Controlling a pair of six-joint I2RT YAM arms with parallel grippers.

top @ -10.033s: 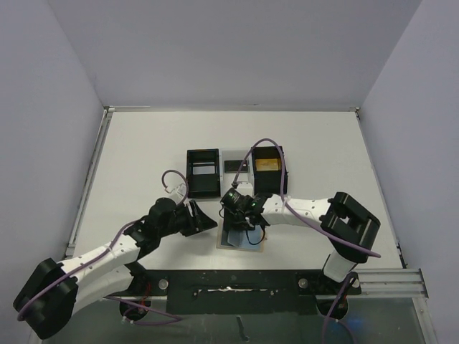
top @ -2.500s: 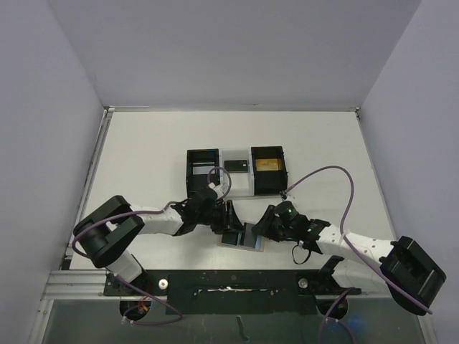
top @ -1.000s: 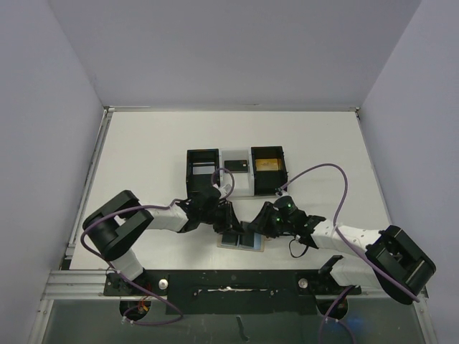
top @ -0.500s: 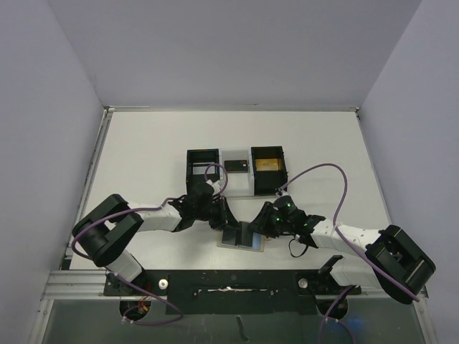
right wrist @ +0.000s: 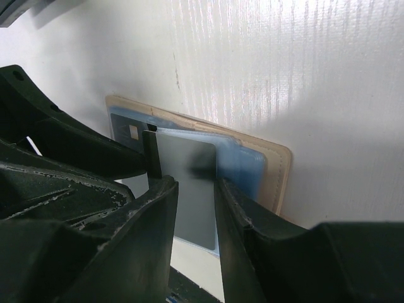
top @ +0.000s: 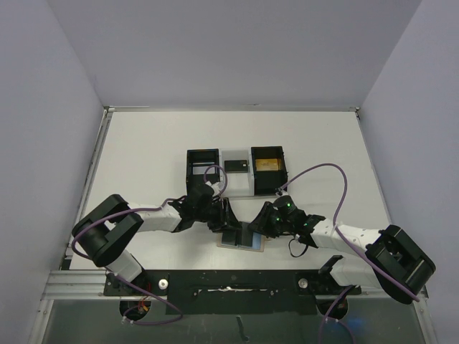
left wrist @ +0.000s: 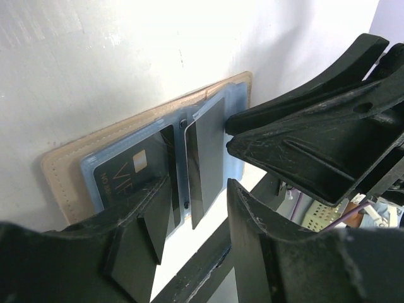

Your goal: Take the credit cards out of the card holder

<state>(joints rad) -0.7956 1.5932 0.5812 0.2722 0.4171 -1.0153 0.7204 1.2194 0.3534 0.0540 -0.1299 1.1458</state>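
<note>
White table [top: 143, 158], middle of near edge: card holder [top: 240, 239] opened flat, long axis along that edge, blue panels facing up. Left panel: dark card [left wrist: 129, 177] lettered "VI", remainder unreadable. Centre fold: plain grey card [right wrist: 189, 158]. Left gripper [left wrist: 196, 183] partly open astride the fold. Right gripper [right wrist: 196, 180] narrowly parted over the grey card, nothing visibly clamped.

Your left gripper [left wrist: 196, 199] stood with its jaws apart just over the open card holder [left wrist: 63, 165]. Between the fingertips lay the near end of a dark card [left wrist: 205, 148], tilted up off its blue-grey panel. By the left finger, a second dark card [left wrist: 129, 177] lay flat in its pocket. The right gripper [left wrist: 228, 136] touched the tilted card's right edge.
</note>
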